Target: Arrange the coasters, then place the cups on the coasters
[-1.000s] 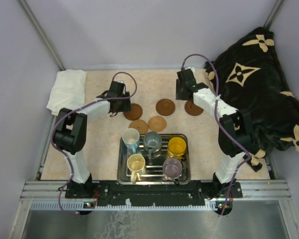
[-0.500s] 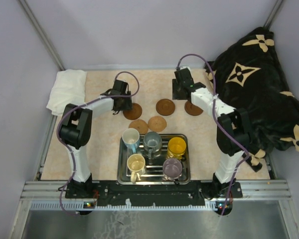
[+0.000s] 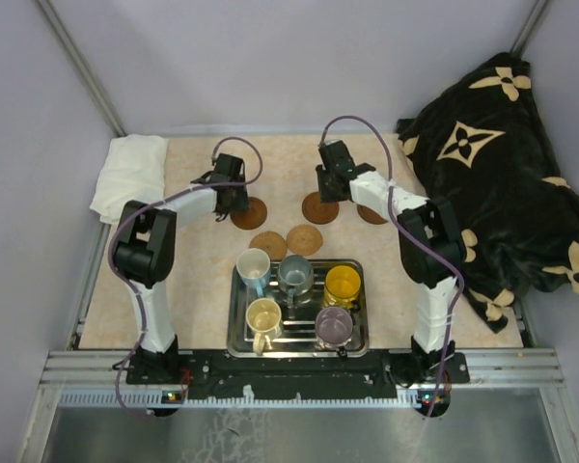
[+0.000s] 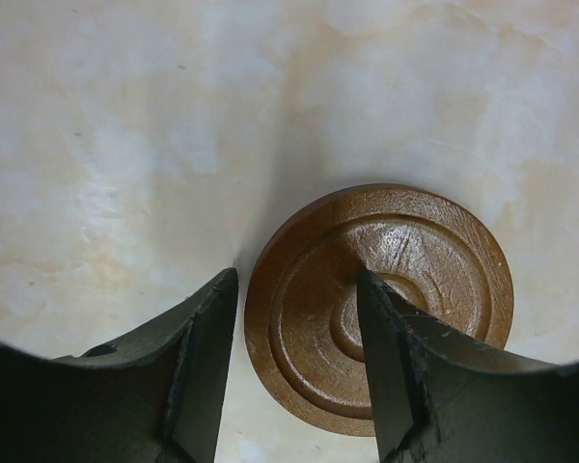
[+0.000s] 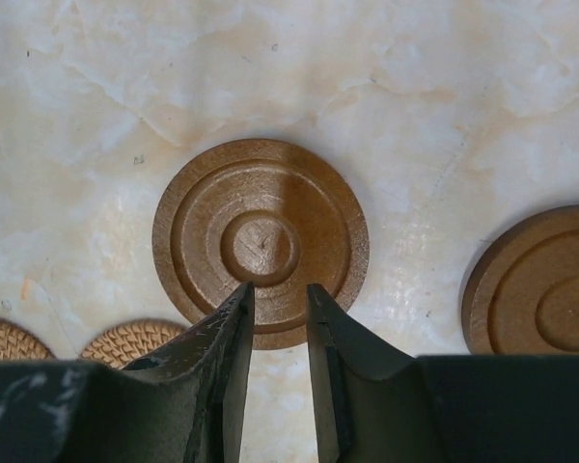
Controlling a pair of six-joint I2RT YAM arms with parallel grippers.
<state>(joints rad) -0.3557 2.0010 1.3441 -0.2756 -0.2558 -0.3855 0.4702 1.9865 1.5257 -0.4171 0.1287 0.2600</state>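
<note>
Mugs fill the steel tray (image 3: 360,333) that sits just beyond the arm bases, and all five cups stand upright inside it. In its near row are the cream-yellow cup (image 3: 263,316) on the left and the purple-grey cup (image 3: 334,324) on the right. In its far row, left to right, are the white and light blue cup (image 3: 253,265), the grey-blue cup (image 3: 295,274) and the orange-yellow cup (image 3: 343,284).

Just past the tray's far edge, two woven tan coasters (image 3: 268,245) (image 3: 305,239) lie flat side by side on the pale marbled table (image 3: 193,280).

Farther out, three darker wooden discs with ringed grooves lie in a rough row: the left wooden coaster (image 3: 249,213), the middle wooden coaster (image 3: 319,207) and the right wooden coaster (image 3: 372,214), which is partly hidden by the right arm.

The left gripper (image 4: 297,289) hangs over the left wooden coaster with its jaws spread. One finger is just off the disc's left rim, and the other is over its grooved face. Contact cannot be told.

The right gripper (image 5: 280,294) hangs over the middle wooden coaster. Its fingers are drawn close with a narrow slit between them, tips above the near rim, pinching nothing.

A white cloth (image 3: 130,174) lies at the far left corner. A dark flower-patterned blanket (image 3: 492,164) is heaped on the right.
</note>
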